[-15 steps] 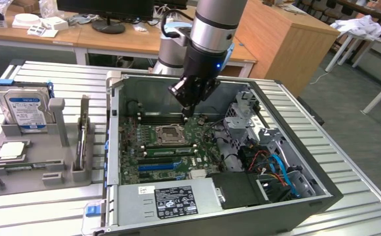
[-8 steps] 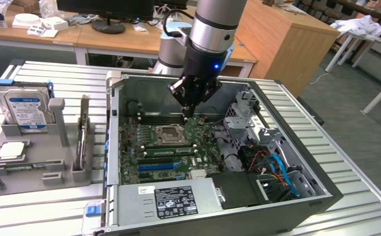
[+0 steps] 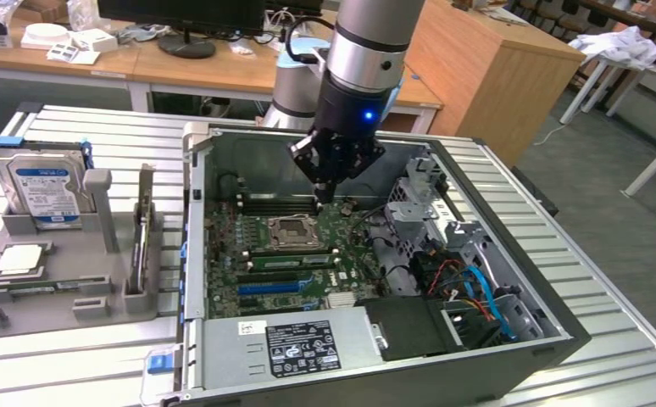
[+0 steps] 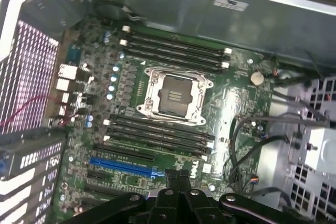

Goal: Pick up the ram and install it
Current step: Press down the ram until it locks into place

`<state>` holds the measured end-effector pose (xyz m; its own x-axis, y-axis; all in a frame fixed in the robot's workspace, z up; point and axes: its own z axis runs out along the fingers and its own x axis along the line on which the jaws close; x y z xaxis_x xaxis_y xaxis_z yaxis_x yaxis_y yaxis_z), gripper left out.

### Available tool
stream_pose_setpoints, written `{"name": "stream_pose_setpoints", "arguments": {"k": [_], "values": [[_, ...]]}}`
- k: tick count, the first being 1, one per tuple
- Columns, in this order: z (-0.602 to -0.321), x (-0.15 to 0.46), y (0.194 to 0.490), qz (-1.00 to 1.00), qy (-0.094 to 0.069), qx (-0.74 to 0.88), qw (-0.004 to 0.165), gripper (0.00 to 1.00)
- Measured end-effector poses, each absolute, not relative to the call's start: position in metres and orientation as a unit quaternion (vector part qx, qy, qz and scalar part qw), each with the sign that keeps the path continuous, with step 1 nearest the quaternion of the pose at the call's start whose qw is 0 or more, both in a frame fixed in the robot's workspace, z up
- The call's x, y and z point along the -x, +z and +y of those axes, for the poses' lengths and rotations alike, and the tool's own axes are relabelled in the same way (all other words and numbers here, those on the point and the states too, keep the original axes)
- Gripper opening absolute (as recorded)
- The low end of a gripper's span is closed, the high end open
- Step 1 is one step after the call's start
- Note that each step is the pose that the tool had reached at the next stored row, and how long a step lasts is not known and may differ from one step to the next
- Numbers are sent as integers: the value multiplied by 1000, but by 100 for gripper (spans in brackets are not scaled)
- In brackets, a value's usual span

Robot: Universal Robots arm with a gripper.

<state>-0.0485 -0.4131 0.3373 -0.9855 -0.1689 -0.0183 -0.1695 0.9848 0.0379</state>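
1. The claw [image 3: 322,197] hangs inside the case [image 3: 198,254], tips just above the board [image 3: 357,222] at the slots [image 3: 277,203] behind the socket [image 3: 291,229]. In the wrist view the claw [image 4: 177,176] shows its fingers drawn together, with nothing seen between them.
2. Judged to be the ram [image 3: 145,225]: a thin stick standing on edge in the grey tray [image 3: 91,301], in front of the drive [image 3: 43,182].
3. Governing relation: the ram lies to the exterior view's left of the claw, outside the case and well apart, with the case's side wall between them. Its long axis runs left to right in that view, roughly along the slots.
4. Hard to make out: the ram's chips are not readable edge-on. A greenish strip [image 3: 291,260] in front of the socket may be a seated stick; I cannot tell.
5. Far right, cables [image 3: 475,288] and the drive cage [image 3: 419,191] hide the board's edge.
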Motion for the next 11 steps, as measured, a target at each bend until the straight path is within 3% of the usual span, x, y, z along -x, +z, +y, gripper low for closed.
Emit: {"name": "stream_pose_setpoints", "arguments": {"k": [11], "values": [[-413,49,337,1000,19,18,6,11]]}}
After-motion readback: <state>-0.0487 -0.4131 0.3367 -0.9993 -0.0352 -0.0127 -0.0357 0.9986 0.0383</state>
